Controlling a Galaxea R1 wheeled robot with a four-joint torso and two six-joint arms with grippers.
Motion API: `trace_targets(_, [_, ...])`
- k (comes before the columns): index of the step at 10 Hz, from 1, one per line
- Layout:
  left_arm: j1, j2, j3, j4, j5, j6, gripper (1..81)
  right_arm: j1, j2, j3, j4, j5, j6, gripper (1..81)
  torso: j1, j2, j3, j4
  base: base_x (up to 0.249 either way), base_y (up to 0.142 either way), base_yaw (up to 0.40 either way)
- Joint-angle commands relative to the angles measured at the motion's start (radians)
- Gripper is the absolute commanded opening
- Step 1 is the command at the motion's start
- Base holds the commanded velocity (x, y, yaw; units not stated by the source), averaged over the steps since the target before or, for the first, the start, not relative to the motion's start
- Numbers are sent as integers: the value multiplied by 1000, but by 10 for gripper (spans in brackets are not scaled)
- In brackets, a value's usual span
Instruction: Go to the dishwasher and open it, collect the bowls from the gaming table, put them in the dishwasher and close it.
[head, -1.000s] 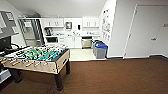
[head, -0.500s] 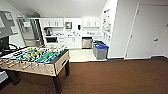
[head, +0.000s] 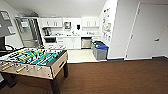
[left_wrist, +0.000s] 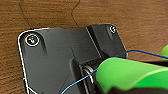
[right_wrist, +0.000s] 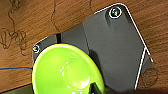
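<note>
Fingers of the right arm (right_wrist: 93, 88) clasping the bright green bowl (right_wrist: 65, 70) over brown floor (right_wrist: 30, 20); left fingers' state unclear

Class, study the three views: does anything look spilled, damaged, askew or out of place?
Nothing looks spilled or damaged. The one oddity: a bright green bowl hangs above the brown floor, far from the kitchen counter.

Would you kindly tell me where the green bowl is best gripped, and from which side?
Probably by its rim. The green bowl has a smooth, rounded wall and a thin edge that suits a pinch. Come from its open side, one finger inside the wall, one outside.
</note>
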Motion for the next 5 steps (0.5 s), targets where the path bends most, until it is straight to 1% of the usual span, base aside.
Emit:
trace_targets(1, [-48,-16,2,10,19,2,10,49,-5,2,-10,-34,-2,10,0,0,0,0,138,-73,0])
trace_targets(3, [-48,-18,2,8,19,2,10,51,-6,2,-10,-36,-2,10,0,0,0,0,138,-68,0])
trace_targets(5, [-48,-18,2,6,19,2,10,52,-6,1,-10,-36,-2,10,0,0,0,0,138,0,0])
